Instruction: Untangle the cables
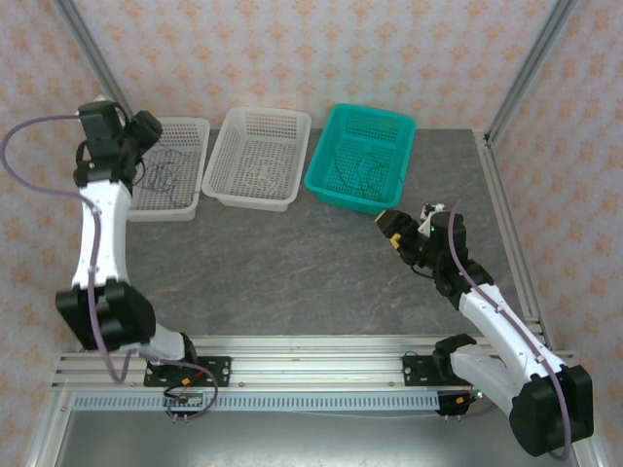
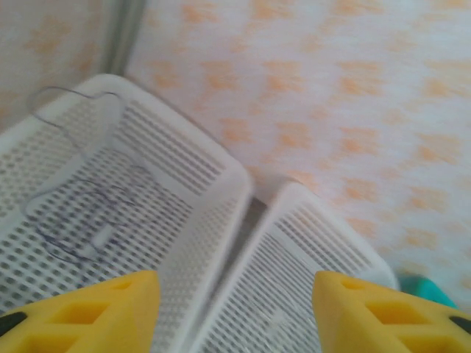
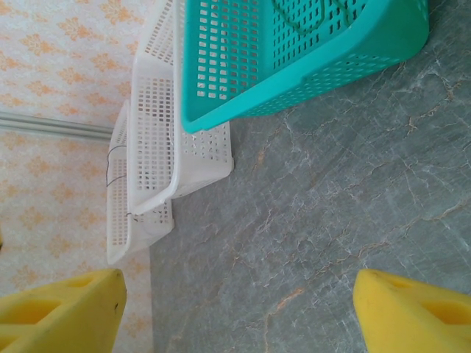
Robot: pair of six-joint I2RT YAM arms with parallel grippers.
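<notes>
A thin purple cable (image 1: 164, 175) lies coiled in the left white basket (image 1: 190, 126). Faint white cable (image 1: 261, 173) lies in the middle white basket (image 1: 234, 122), and green cables (image 1: 362, 170) in the teal basket (image 1: 331, 185). My left gripper (image 1: 146, 128) hovers over the left basket's back-left corner. In the left wrist view it (image 2: 235, 316) is open with nothing between the yellow fingers (image 2: 96, 309); the purple coil (image 2: 81, 220) lies below. My right gripper (image 1: 394, 229) is open above bare table by the teal basket's front right corner, its fingers (image 3: 412, 309) wide apart.
The three baskets stand in a row at the back of the grey marbled table (image 1: 292, 272). Aluminium frame posts (image 1: 92, 53) rise at the back corners before patterned walls. In the right wrist view the teal basket (image 3: 294, 73) sits ahead, with the white baskets (image 3: 158, 147) beyond.
</notes>
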